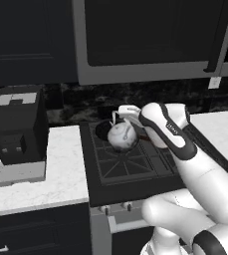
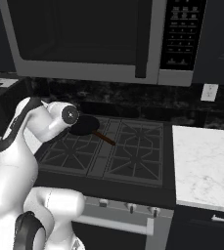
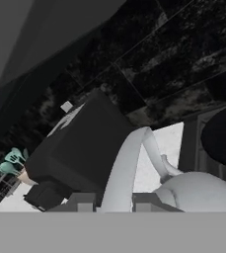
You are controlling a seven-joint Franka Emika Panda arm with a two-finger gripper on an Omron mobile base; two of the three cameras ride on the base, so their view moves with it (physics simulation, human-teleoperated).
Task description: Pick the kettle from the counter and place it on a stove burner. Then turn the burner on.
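Note:
The small silvery-white kettle (image 1: 122,135) hangs over the left side of the black stove, just in front of the round pan (image 1: 103,128). My gripper (image 1: 122,118) is shut on its thin arched handle (image 3: 129,163), which runs up between the fingertips (image 3: 81,201) in the hand view, with the kettle's round body (image 3: 198,190) below right. Under the kettle lies a stove burner (image 1: 128,162) with a square cast-iron grate. Whether the kettle touches the grate I cannot tell. In the right base view my arm (image 2: 40,122) hides the kettle. The white marble counter (image 1: 60,169) lies left of the stove.
A big black coffee machine (image 1: 18,129) stands on the left counter. The pan (image 2: 84,124) with its brown handle (image 2: 104,138) occupies the rear left burner. The stove's knobs (image 2: 128,207) line its front edge. More counter (image 2: 206,166) lies to the right, a microwave (image 2: 84,34) overhead.

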